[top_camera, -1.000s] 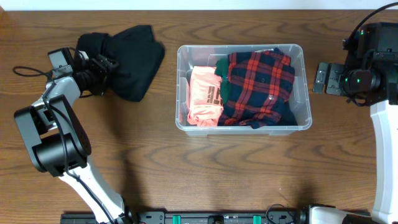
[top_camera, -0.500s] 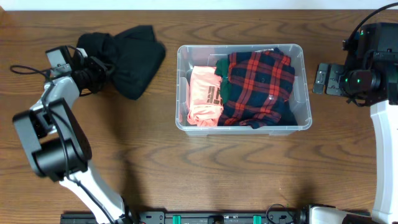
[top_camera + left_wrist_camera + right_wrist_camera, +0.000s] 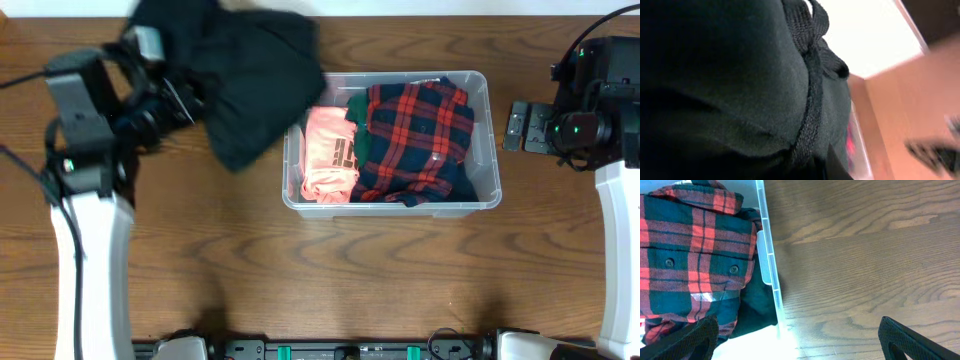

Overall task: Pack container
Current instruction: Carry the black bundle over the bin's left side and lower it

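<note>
The clear container (image 3: 392, 204) stands at table centre and holds a folded pink garment (image 3: 328, 150) and a red plaid shirt (image 3: 415, 140). My left gripper (image 3: 176, 101) is shut on a black garment (image 3: 250, 80) and holds it in the air, its hanging end over the container's left rim. The black garment (image 3: 730, 75) and its drawstring (image 3: 812, 100) fill the left wrist view and hide the jaws. My right gripper (image 3: 519, 128) stands open to the right of the container. In its own view, the right gripper (image 3: 800, 342) straddles the container wall (image 3: 766, 260), with the plaid shirt (image 3: 690, 255) inside.
The bare wooden table (image 3: 300, 280) stretches in front of the container. The table's far edge (image 3: 400, 8) runs just behind the container and the lifted garment. The right arm's body (image 3: 610, 110) stands at the right edge.
The left gripper shut on the black garment, lifted it off the table and carried it right towards the container. The right arm has not moved.
</note>
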Available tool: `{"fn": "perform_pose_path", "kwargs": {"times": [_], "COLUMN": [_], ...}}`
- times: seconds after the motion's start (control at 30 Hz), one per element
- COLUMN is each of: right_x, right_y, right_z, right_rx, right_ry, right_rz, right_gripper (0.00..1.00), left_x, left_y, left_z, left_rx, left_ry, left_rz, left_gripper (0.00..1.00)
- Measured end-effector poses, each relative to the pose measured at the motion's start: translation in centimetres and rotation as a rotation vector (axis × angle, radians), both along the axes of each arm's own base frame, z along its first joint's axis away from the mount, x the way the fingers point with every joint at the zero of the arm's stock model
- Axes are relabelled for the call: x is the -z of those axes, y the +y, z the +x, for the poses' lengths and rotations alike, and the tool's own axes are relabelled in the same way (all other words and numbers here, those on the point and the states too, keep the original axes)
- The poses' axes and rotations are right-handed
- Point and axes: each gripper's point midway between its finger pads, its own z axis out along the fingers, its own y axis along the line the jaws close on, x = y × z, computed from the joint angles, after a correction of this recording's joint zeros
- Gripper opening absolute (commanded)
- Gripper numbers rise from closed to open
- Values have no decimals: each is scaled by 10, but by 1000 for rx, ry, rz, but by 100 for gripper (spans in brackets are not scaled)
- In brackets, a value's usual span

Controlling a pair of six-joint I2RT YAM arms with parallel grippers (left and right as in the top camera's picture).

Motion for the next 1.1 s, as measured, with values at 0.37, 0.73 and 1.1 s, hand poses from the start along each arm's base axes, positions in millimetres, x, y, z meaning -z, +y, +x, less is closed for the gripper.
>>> {"fn": "perform_pose_path", "kwargs": {"times": [0.37, 0.73, 1.1], "right_x": [0, 0, 0], "right_y": [0, 0, 0], "right_z": [0, 0, -1], "right_rx": [0, 0, 0], "right_ry": [0, 2, 3], "right_rz": [0, 0, 0], "right_gripper": [99, 99, 99], "left_x": [53, 26, 93], "left_y": [-92, -114, -139], "left_z": [-118, -89, -52], "left_rx": [604, 724, 812], "left_ry": [42, -317, -131], "left_rz": [269, 302, 188], "left_gripper": [6, 6, 6]}}
